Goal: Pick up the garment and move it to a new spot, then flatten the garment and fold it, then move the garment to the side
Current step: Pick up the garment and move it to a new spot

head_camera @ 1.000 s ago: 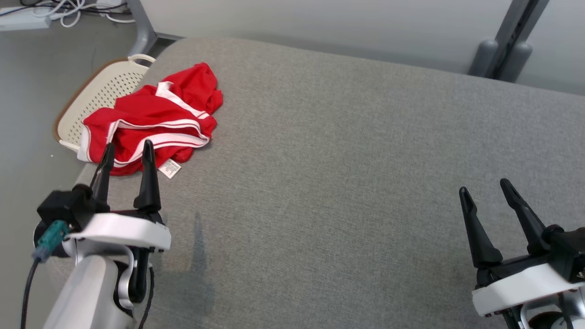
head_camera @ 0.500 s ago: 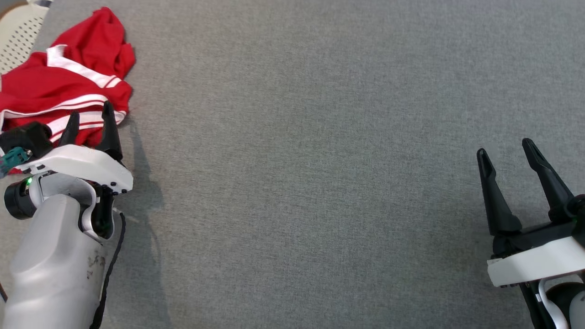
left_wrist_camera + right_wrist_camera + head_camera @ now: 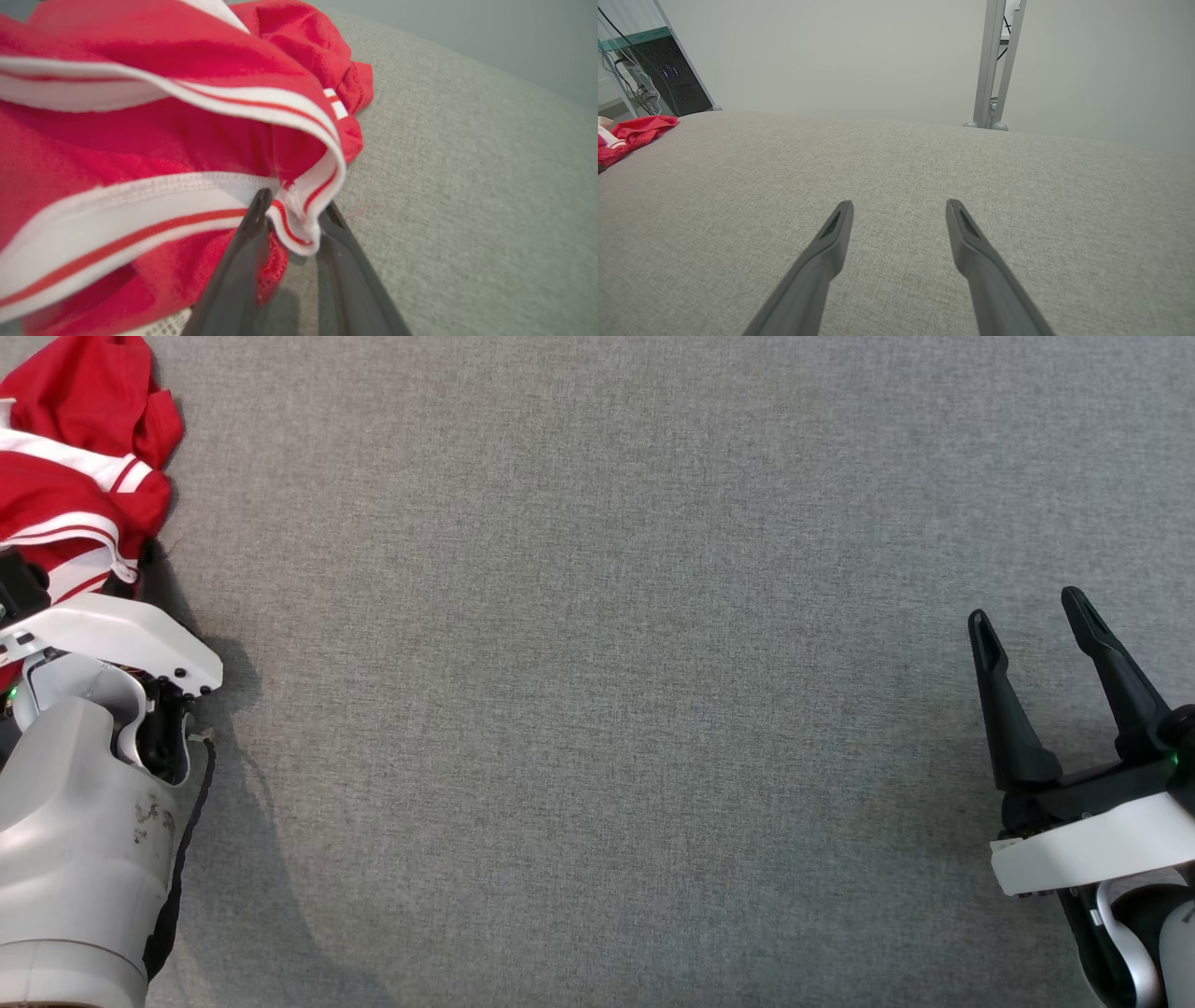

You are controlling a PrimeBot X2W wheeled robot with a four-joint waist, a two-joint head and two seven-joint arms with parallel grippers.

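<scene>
The left hand (image 3: 295, 204) has its two dark fingers standing narrowly apart, with a folded white hem (image 3: 306, 228), striped in red, between them. Both fingers look to touch the cloth, but whether they truly clamp it cannot be told. Up and to the left of those fingertips spreads the rest of the garment (image 3: 140, 140), a red piece of sportswear lying crumpled in soft, deep folds. Beneath the hand and off to its right runs the grey fabric-covered desk (image 3: 467, 186). The garment looks light, limp and not fragile, so it will likely sag and trail from any single pinch. The doubled, stitched hem seems the firmest place to hold, thicker and less slippery than the thin red body. Far across the desk, the right hand (image 3: 1024, 605) hovers with fingers spread wide, holding nothing, well apart from the garment.
</scene>
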